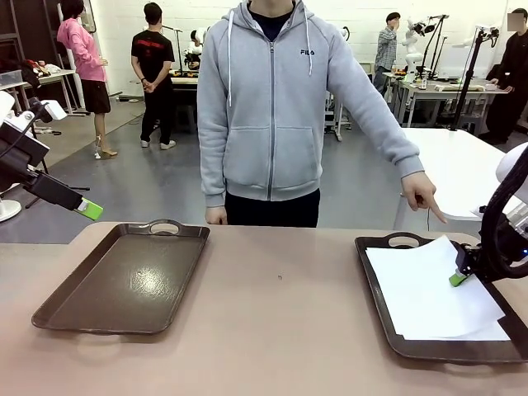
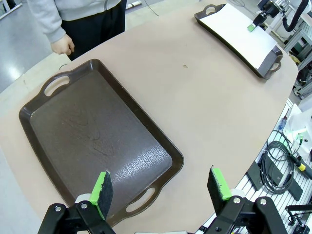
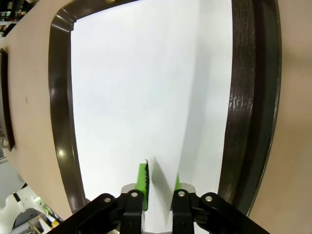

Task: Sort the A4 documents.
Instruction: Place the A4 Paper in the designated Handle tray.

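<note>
The A4 documents [image 1: 429,289] lay in the right tray [image 1: 381,285], long axis along its length. The right end effector [image 1: 459,279] straddled one sheet's raised edge, jaws slightly parted. The left end effector [image 2: 161,187] gaped, holding nothing. The person's hoodie read "FILA" [image 1: 308,52].

Two dark brown trays on the tan table [image 1: 280,330]: left tray [image 1: 124,276] bare, right tray [image 1: 388,326] holding white A4 documents [image 1: 429,293]. Right gripper [image 1: 459,278] down at the sheets' right edge. Left gripper [image 1: 89,209] raised, off-table. Person's hand [image 1: 422,194] pointing downward.

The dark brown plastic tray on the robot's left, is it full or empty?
Empty. The dark brown plastic tray shows only its bare shiny bottom; the white paper sheets lie in the other brown tray.
</note>
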`<act>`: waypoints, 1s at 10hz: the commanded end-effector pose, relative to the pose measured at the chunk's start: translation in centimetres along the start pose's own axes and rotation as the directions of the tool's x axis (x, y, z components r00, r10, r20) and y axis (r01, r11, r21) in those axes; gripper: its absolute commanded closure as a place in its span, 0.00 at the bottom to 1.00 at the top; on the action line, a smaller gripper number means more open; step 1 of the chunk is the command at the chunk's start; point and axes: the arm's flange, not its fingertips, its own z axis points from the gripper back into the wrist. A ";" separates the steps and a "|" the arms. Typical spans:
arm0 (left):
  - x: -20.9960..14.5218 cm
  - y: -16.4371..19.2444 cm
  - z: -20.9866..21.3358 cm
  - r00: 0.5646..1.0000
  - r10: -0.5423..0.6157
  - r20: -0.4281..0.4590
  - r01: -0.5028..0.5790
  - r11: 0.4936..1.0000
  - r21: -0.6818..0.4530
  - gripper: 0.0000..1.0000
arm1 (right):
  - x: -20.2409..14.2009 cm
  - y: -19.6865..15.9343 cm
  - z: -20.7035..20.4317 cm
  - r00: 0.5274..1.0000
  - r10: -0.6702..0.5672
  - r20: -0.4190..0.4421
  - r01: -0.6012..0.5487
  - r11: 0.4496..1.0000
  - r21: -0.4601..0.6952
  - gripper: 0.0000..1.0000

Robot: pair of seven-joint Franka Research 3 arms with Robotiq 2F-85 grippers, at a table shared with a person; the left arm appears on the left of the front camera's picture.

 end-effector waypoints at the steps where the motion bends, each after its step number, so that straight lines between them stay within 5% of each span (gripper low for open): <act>1: 0.0 0.0 0.0 1.000 0.001 0.003 -0.001 1.000 -0.007 0.00 | -0.2 0.3 0.0 1.000 -0.008 0.012 0.009 0.999 -0.046 0.63; 8: 0.0 0.0 0.0 1.000 0.001 0.003 -0.001 1.000 -0.007 0.00 | -0.3 0.9 2.7 0.997 0.009 0.076 0.001 0.990 -0.139 0.00; 10: 0.0 0.0 0.0 1.000 0.001 0.003 -0.001 1.000 -0.007 0.00 | -0.4 1.4 3.5 0.996 0.020 0.089 -0.006 0.988 -0.152 0.00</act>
